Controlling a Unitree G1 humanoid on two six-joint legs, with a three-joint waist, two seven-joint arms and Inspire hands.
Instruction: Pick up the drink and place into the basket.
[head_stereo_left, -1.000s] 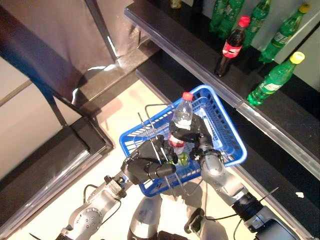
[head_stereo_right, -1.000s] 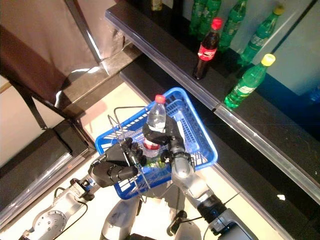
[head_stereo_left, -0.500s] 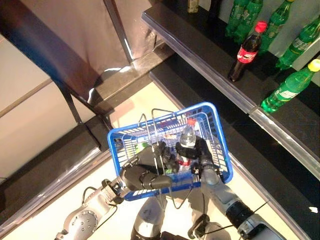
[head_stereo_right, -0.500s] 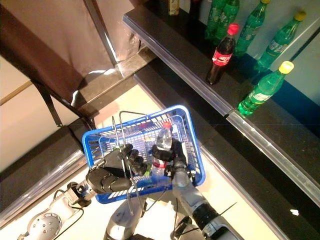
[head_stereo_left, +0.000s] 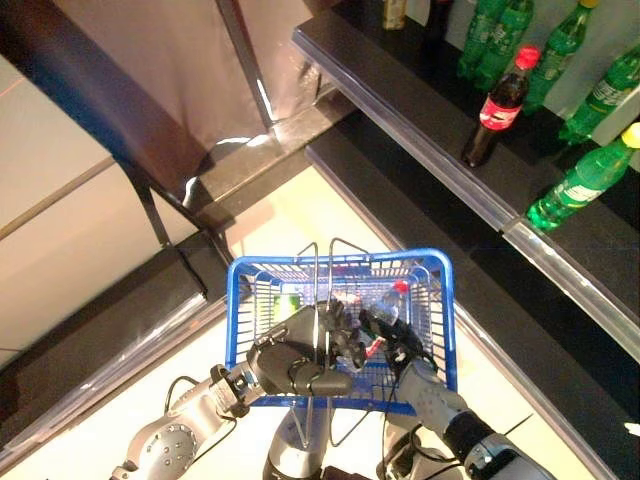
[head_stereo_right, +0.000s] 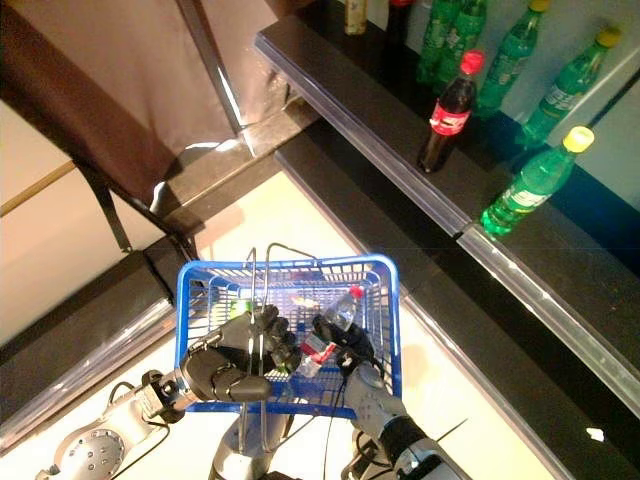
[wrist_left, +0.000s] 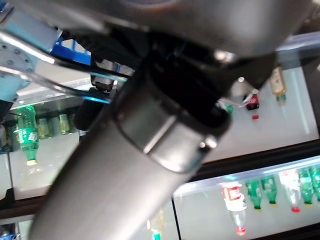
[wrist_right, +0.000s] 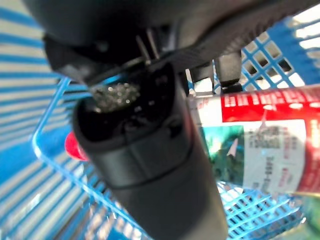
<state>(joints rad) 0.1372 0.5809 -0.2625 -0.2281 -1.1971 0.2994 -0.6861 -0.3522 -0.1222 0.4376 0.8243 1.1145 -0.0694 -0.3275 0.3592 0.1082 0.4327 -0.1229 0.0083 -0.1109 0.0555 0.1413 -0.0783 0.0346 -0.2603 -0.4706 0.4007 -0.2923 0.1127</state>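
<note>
One bottle (head_stereo_left: 385, 312) is low in the basket (head_stereo_left: 442, 320), right hand (head_stereo_left: 400, 335) clamped on it; left hand (head_stereo_left: 295, 362) grips the handle. I'd release gently, near the floor.

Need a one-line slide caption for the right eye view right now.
Right hand lowers a clear red-capped bottle into the blue basket, whose wire handles the left hand grips.

You are looking at a shop, or a mock-up of one. At one to two o'clock a dark shelf (head_stereo_left: 420, 95) with a clear front rail carries drinks in a row: green soda bottles (head_stereo_left: 583, 178) and a red-capped cola bottle (head_stereo_left: 497, 106). At six o'clock hangs a blue wire-handled shopping basket (head_stereo_left: 435, 310). The left wrist view shows more stocked shelves (wrist_left: 260, 197).
</note>
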